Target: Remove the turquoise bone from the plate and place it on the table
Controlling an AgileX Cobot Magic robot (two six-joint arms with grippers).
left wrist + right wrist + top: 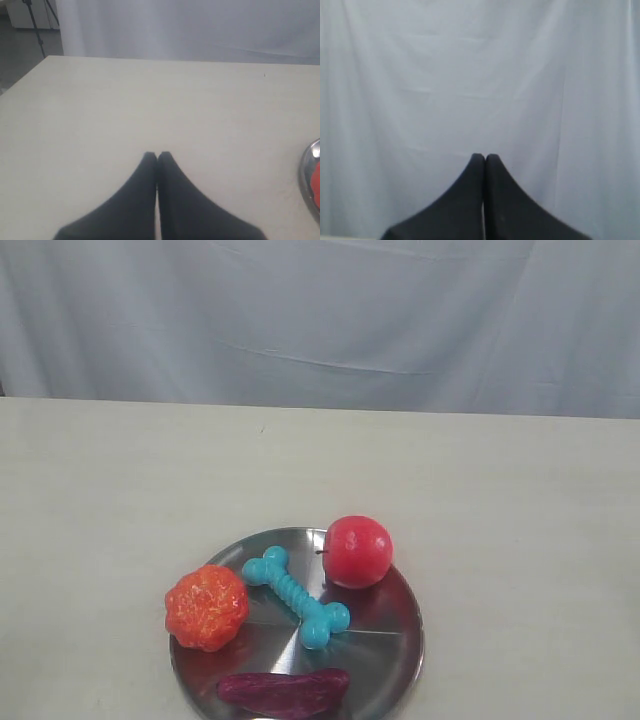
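The turquoise bone (297,597) lies slantwise in the middle of the silver plate (395,635), which rests on the cream table (120,500) near the front edge of the exterior view. Neither gripper shows in the exterior view. In the left wrist view my left gripper (157,155) is shut and empty above bare tabletop, with the plate's rim (306,170) off to one side and well apart from it. My right gripper (485,156) is shut and empty, facing only the white curtain.
On the plate with the bone are a red apple (357,551), an orange knobbly ball (207,606) and a dark purple toy (284,692). A white curtain (320,320) hangs behind the table. The table's corner (47,57) and a tripod leg (35,25) show beyond it.
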